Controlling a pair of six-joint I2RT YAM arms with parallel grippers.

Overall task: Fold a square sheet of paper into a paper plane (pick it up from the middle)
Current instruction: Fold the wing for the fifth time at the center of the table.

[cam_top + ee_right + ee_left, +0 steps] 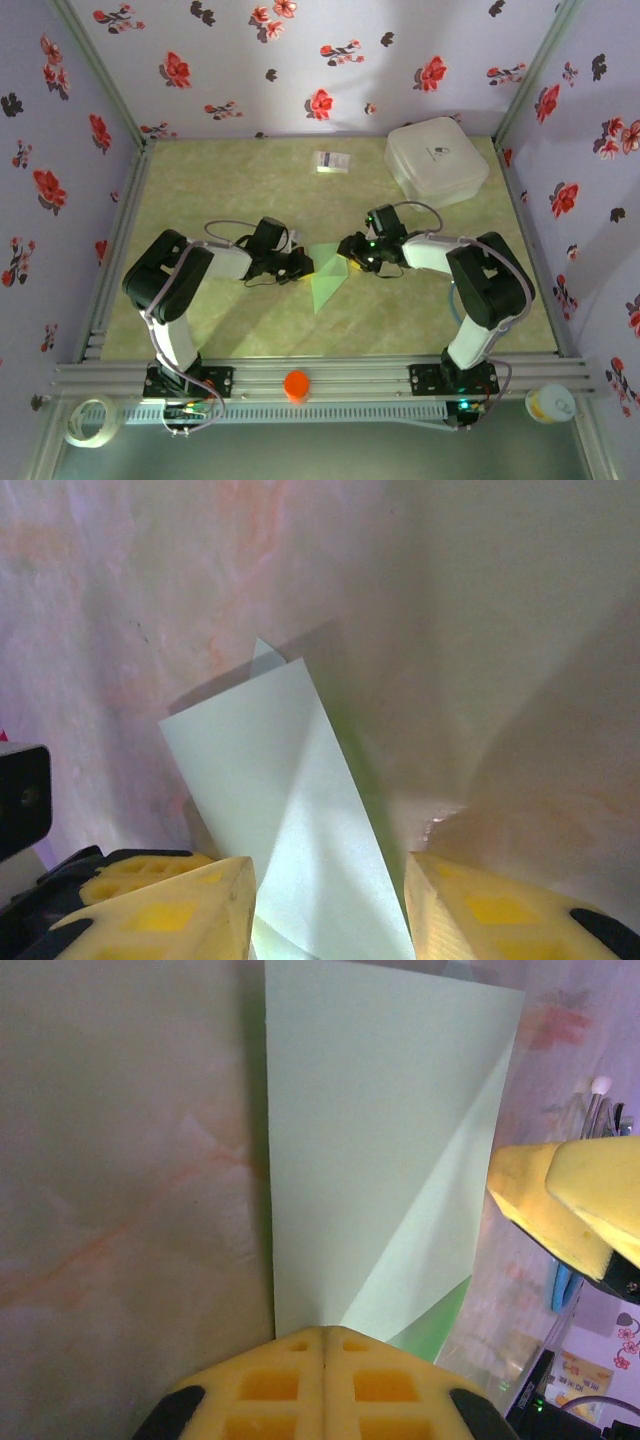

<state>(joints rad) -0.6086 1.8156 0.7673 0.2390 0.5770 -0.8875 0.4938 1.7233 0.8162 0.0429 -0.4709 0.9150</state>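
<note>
The green paper (326, 275) sits in the middle of the top picture, between the two arms and above the table (250, 180). It is not flat. It has a slanted fold in it, and a pointy end hangs down toward the bottom of the frame. The left claw (300, 266) is squeezed tight on one edge of the paper. You can see this at the bottom of its own camera picture, where the yellow fingers (270, 1385) press together and the paper (380, 1140) comes out from between them. The right claw (350, 252) is part way apart. In its own camera picture one finger is at the lower left, one is at the lower right, and the paper (270, 770) goes up between them. It does not look pinched there. The white box (437, 160) and the small white card (331, 162) stay far off near the top. I think the plane is about half made and a fold is being worked on. Next, I think the right claw needs to close softly on its edge. Then both claws can press a sharp fold without ripping the thin paper.
</note>
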